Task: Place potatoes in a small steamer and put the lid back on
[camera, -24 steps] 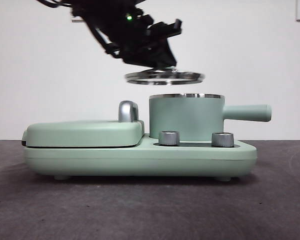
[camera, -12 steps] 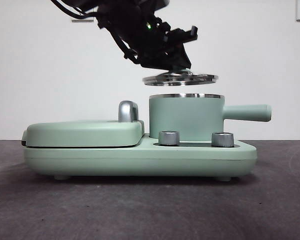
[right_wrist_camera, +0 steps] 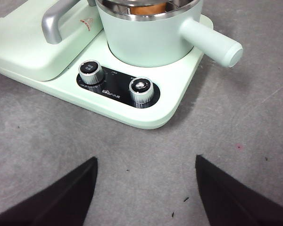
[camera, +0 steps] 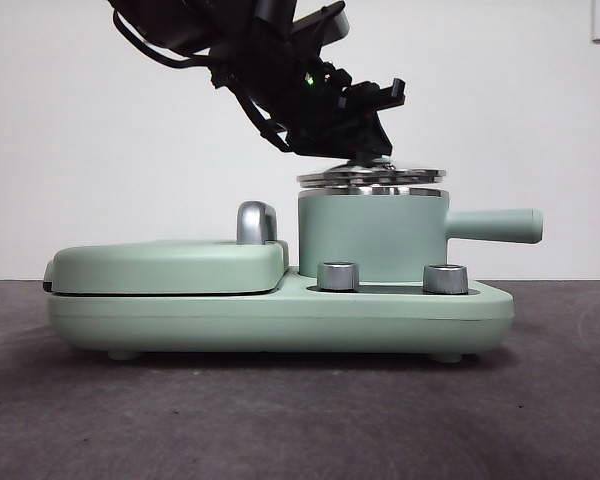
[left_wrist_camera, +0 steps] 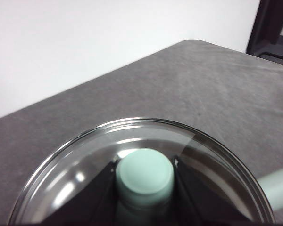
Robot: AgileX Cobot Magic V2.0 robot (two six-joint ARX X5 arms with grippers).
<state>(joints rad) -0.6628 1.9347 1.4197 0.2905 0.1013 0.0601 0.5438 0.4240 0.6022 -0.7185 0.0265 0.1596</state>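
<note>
The small steamer (camera: 372, 238), a mint green pot with a steel rim and a straight side handle (camera: 495, 226), stands on the right half of the appliance. My left gripper (camera: 365, 150) comes in from the upper left. It is shut on the mint knob (left_wrist_camera: 145, 175) of the clear glass lid (camera: 372, 178). The lid sits level at the pot's rim; I cannot tell if it rests on it. The orange-brown potato (right_wrist_camera: 146, 8) shows inside the pot (right_wrist_camera: 146, 37). My right gripper (right_wrist_camera: 146, 188) is open and empty over the table in front of the appliance.
The mint green base (camera: 280, 320) carries a closed flat griddle cover (camera: 170, 265) with a chrome handle (camera: 257, 222) at the left. Two metal knobs (camera: 339, 276) (camera: 445, 278) sit in front of the pot. A black frame (left_wrist_camera: 273, 28) stands past the table's edge.
My left gripper has carried the lid right and down, from above and left of the pot to centred at its rim. The pot has not moved.
</note>
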